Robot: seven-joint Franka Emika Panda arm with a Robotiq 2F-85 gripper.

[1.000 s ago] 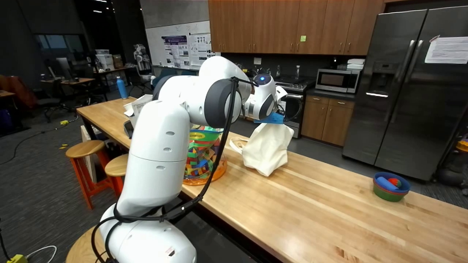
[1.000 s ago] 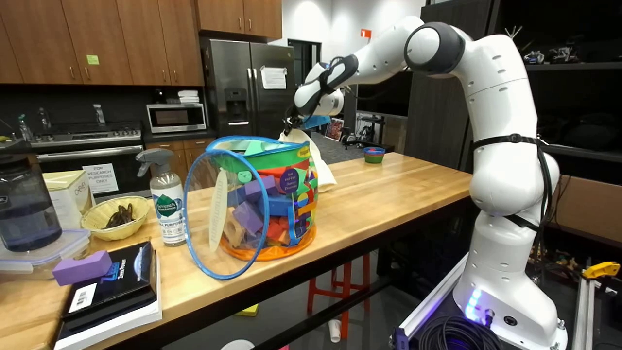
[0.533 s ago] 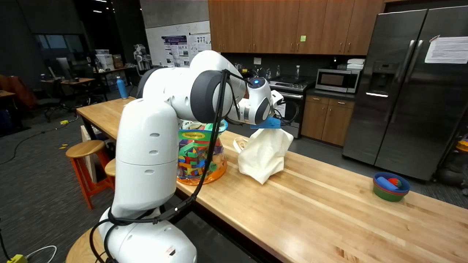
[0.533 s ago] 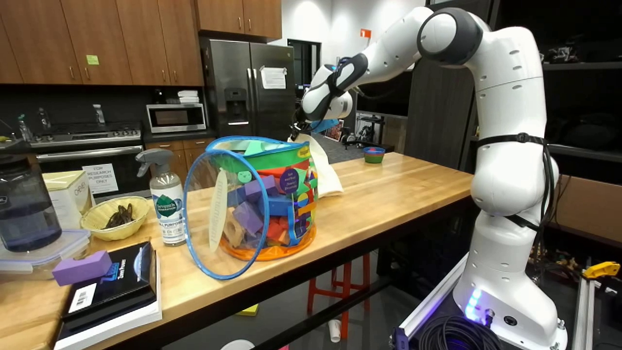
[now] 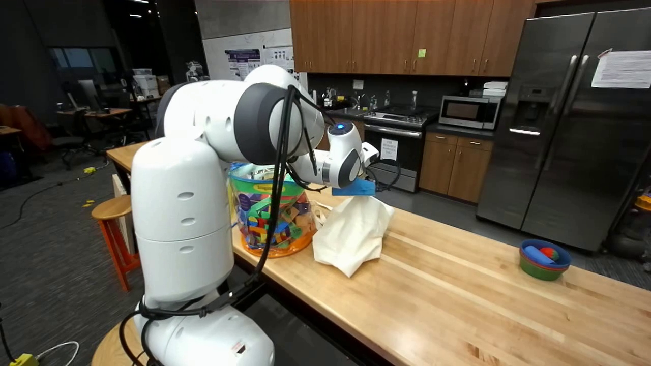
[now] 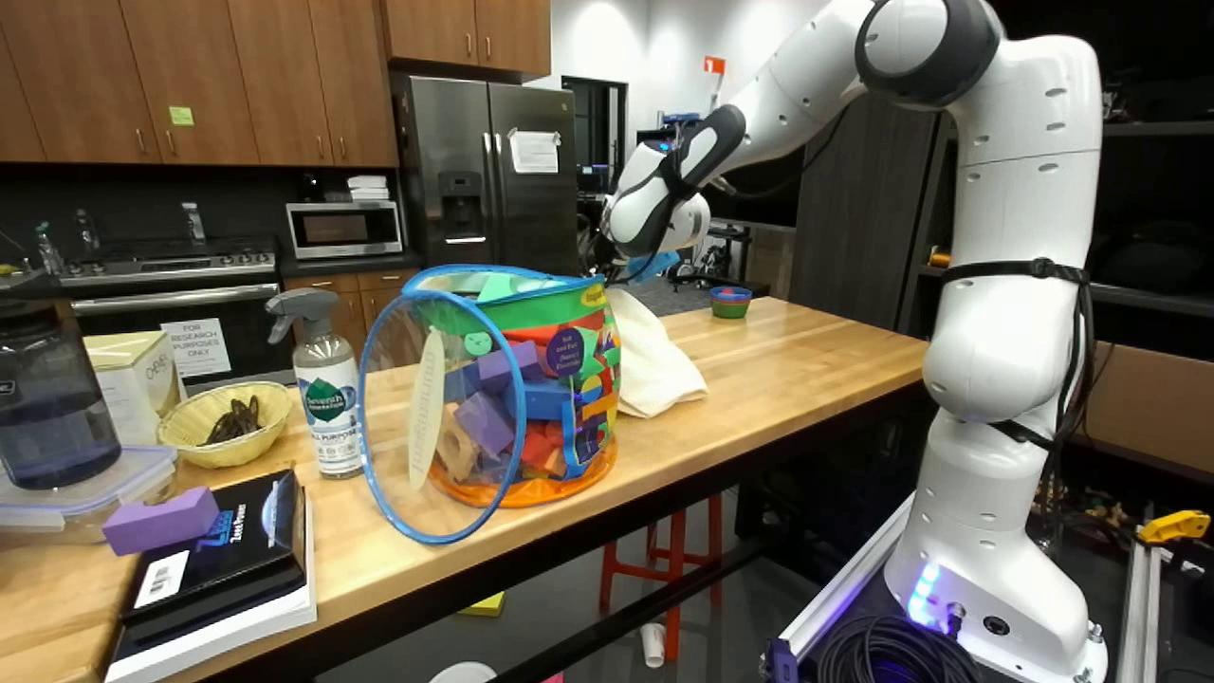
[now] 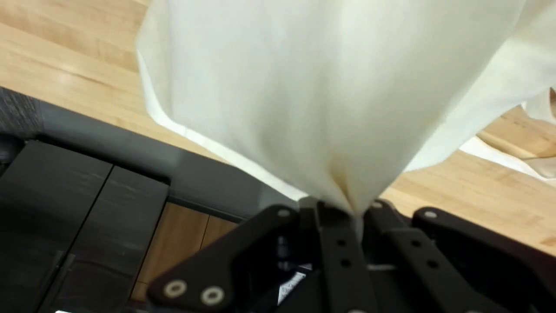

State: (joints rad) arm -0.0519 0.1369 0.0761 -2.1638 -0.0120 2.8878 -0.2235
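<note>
Cream bag [image 5: 353, 236]: it hung from your pincer [image 7: 354, 213] just beside the tub [image 6: 545, 318], its lower part seemingly touching the table [image 5: 457, 310] between the robot-side and kitchen-side edges.
Pincer: narrow; you had its jaws pressed together on a gathered fold of the bag.
Grip: you held one bunched spot, which probably explained why the thin cloth narrowed there and draped below, and why a strap [image 7: 495, 154] trailed loose.
Tub: it stood upright near the robot-side edge, perhaps steadied by the blocks [image 6: 547, 400] filling it; its round lid [image 6: 429, 408] leaned off the rim, leaving the mouth uncovered.
Tub label [image 5: 263, 188]: you could probably read "Imaginarium"; the lid's lettering faced you reversed, as if seen from behind.
Spray [image 6: 327, 413]: it stood upright just beside the lid, marked "Seventh Generation" and "All Purpose".
Black box [image 6: 242, 541]: it lay on a book [image 6: 285, 607] by the robot-side edge, likely stacked to save room, with a purple block [image 6: 161, 522] on top; you could make out "Power".
Bowls [image 5: 541, 272]: they sat nested near the kitchen-side edge, the top one presumably keeping a blue piece [image 5: 537, 255] and a red piece [image 5: 549, 252] together.
Oven sign [image 6: 196, 346]: it told you "For research purposes only".
</note>
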